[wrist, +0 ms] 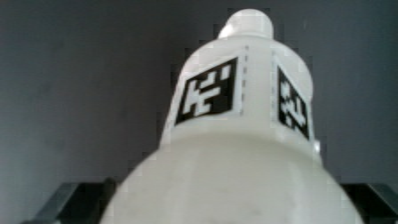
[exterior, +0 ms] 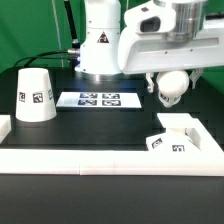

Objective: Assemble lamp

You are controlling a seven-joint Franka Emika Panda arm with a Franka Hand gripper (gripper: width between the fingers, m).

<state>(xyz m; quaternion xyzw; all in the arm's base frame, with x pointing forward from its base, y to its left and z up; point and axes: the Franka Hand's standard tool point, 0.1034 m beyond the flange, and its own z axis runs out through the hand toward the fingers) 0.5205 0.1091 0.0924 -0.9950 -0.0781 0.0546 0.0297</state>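
My gripper (exterior: 170, 88) is shut on the white lamp bulb (exterior: 170, 90) and holds it in the air above the black table, on the exterior view's right. In the wrist view the bulb (wrist: 231, 110) fills the picture, its tagged stem pointing away from the camera and its round part between my jaws. The blocky white lamp base (exterior: 172, 135) with tags sits below it, against the white rim at the front right. The cone-shaped lamp shade (exterior: 36, 96) stands on the table at the exterior view's left.
The marker board (exterior: 100, 99) lies flat on the table in the middle, before the robot's body (exterior: 100, 45). A raised white rim (exterior: 100, 155) runs along the table's front and right side.
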